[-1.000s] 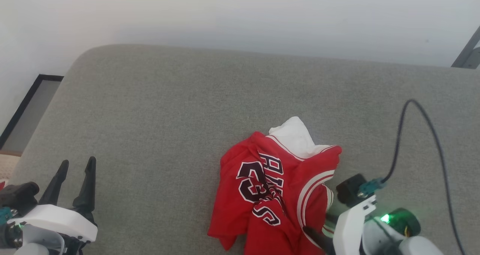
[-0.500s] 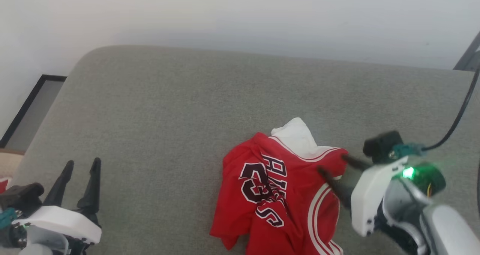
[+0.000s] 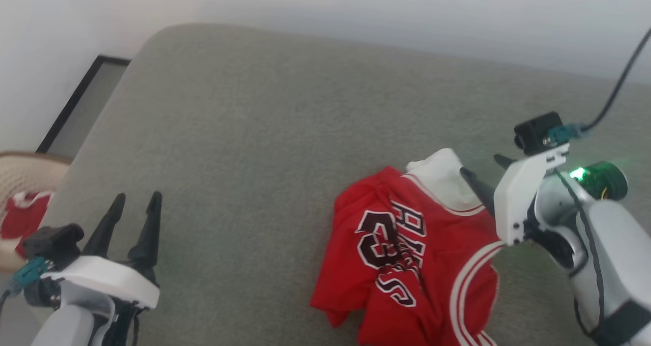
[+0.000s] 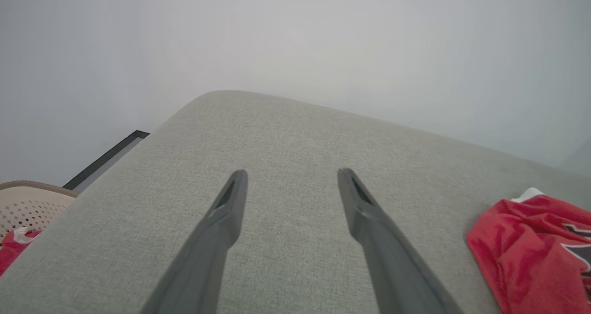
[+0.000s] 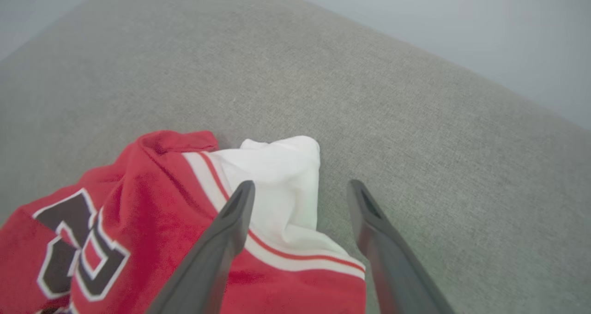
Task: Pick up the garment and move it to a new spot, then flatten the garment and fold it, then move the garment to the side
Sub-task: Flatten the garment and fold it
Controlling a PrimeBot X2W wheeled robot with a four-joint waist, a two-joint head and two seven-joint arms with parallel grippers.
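I see a plain pale wall [image 3: 356, 0] along the top, a broad grey fabric-covered table top below it, a black-framed panel [image 3: 81, 107] at upper left, a beige perforated basket [image 4: 32, 208] at the left edge

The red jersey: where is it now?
Head view, lower right: the red jersey lies crumpled on the grey table top, right hand near the white inside of its neck opening.

Garment [image 3: 432, 269]: black "23" (white-outlined), other lettering too crumpled to read.

Dark tapered fingers [image 3: 147, 224] and white brackets [image 3: 524, 193] are seen on the left gripper [image 3: 133, 202] and right gripper [image 3: 480, 164], with a black cable [image 3: 618, 89]
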